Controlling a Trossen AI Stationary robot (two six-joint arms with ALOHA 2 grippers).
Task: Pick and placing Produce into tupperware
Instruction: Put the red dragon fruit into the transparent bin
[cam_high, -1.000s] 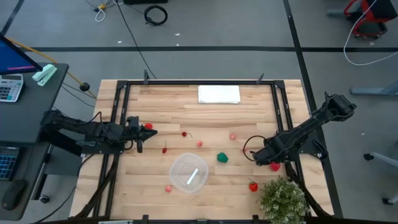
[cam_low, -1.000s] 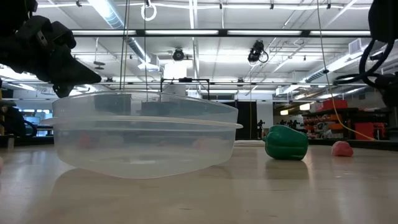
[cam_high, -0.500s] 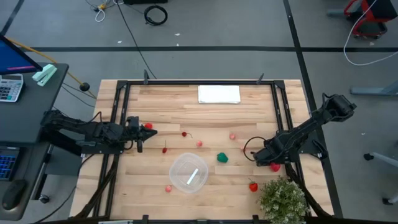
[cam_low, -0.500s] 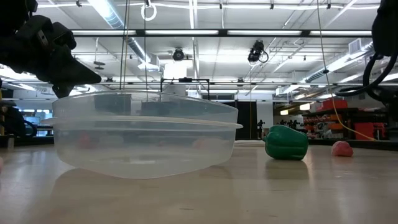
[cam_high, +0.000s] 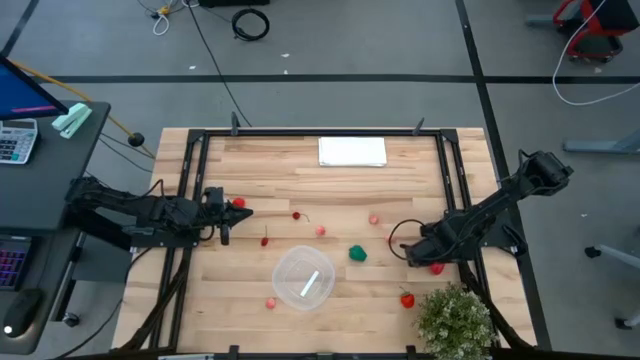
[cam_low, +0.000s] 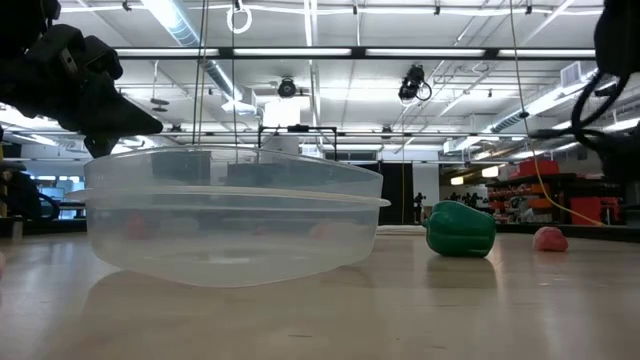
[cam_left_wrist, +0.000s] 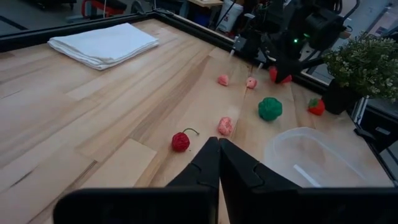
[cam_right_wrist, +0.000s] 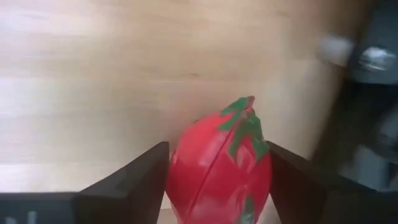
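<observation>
While the left arm waits at the table's left edge with its gripper (cam_left_wrist: 219, 163) pressed together and holding nothing, a small shift is recorded at the right side. Compared with half a second and a second ago, the right gripper (cam_high: 428, 258) is found slightly nearer the table's middle, and the red tomato (cam_right_wrist: 219, 169) is carried with it. In the right wrist view the tomato is seen clamped between the two fingers (cam_right_wrist: 134, 180), touching both. It is judged that the pick is complete and the carry toward the tupperware (cam_high: 303, 278) has barely begun. The tupperware is found empty, near the front edge, well apart from the right gripper. The green pepper (cam_high: 357, 254) lies between them; other red and pink pieces remain scattered on the table (cam_high: 270, 170).
</observation>
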